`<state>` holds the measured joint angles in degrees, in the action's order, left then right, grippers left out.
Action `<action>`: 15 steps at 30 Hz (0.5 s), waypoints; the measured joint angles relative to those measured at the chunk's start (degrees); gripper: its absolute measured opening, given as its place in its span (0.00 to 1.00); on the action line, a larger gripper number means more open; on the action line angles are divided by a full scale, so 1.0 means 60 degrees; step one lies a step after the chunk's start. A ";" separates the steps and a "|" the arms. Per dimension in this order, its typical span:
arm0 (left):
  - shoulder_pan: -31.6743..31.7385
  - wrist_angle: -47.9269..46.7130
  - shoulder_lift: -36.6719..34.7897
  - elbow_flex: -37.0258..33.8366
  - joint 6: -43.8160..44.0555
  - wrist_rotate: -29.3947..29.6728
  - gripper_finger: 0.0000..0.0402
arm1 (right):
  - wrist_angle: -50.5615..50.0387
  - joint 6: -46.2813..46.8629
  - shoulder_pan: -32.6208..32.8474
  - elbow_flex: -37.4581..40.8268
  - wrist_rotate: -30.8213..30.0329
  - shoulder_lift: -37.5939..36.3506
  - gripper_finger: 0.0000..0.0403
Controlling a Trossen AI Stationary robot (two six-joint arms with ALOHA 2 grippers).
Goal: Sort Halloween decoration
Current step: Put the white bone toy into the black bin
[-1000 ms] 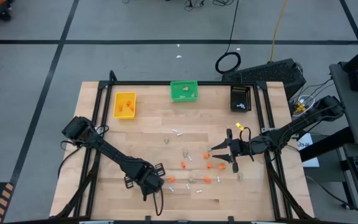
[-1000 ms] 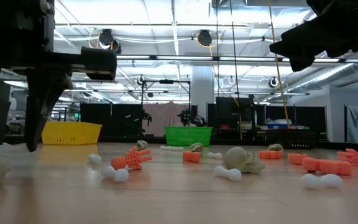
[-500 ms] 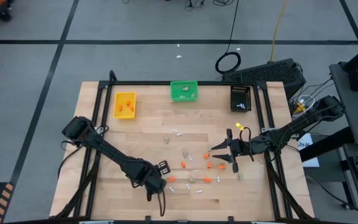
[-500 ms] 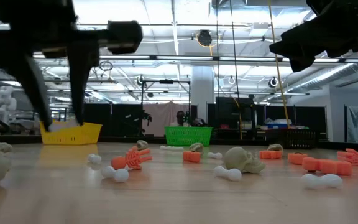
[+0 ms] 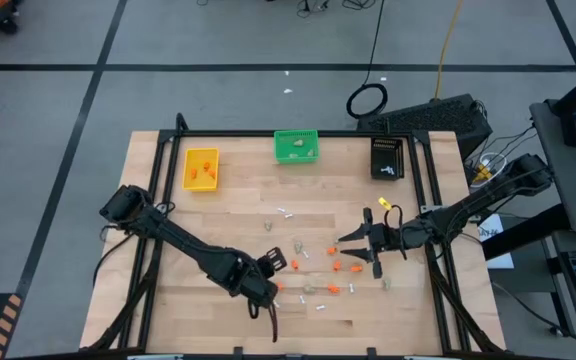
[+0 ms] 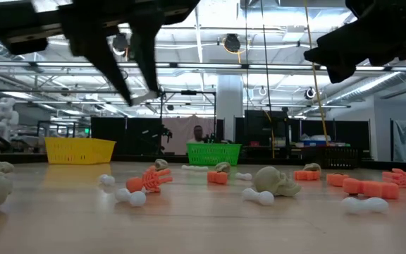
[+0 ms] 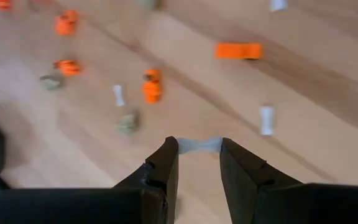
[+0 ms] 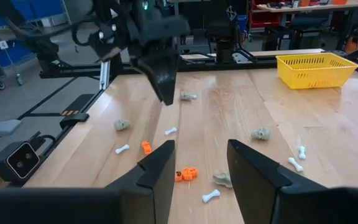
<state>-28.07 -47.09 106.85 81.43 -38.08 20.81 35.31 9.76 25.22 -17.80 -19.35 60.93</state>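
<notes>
Pinched between the two dark fingertips of the left gripper (image 7: 199,146) is a thin white stick (image 7: 199,145), a small bone-shaped plastic piece held crosswise and lifted clear of the pale wooden table (image 5: 168,200), presumably so it can be carried off without dragging through the pieces below. In the high view that gripper (image 5: 271,268) hangs over the near middle of the table, at the edge of the scatter. Beneath and beyond it lie the other loose decorations: bright orange bits (image 7: 152,86), beige-grey rounded lumps (image 7: 128,122) and more white sticks (image 7: 266,119), spread apart across the boards rather than piled, which leaves room for single picks. Along the far edge stand a yellow rectangular bin (image 5: 200,168), a green rectangular bin (image 5: 296,146) and a black rectangular bin (image 5: 388,156), set in a row well apart from the scatter, likely one for each kind. The right gripper (image 5: 361,246) waits above the right side of the scatter, its fingers parted and holding nothing.
</notes>
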 joint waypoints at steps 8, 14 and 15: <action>0.0206 0.0005 -0.0007 0.0904 -0.0576 0.0672 0.24 | 0.1708 0.0415 -0.0002 0.0007 0.0000 0.1544 0.33; 0.0204 0.0008 -0.0014 0.1786 -0.1255 0.1263 0.24 | 0.4278 0.0330 -0.0033 0.0007 -0.0018 0.3092 0.33; 0.0204 0.0010 -0.0015 0.1925 -0.1335 0.1357 0.24 | 0.4795 0.0260 -0.0059 0.0007 -0.0018 0.3327 0.33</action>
<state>-26.85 -47.03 106.76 92.98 -46.09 28.95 64.08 11.32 24.87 -17.76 -19.46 80.90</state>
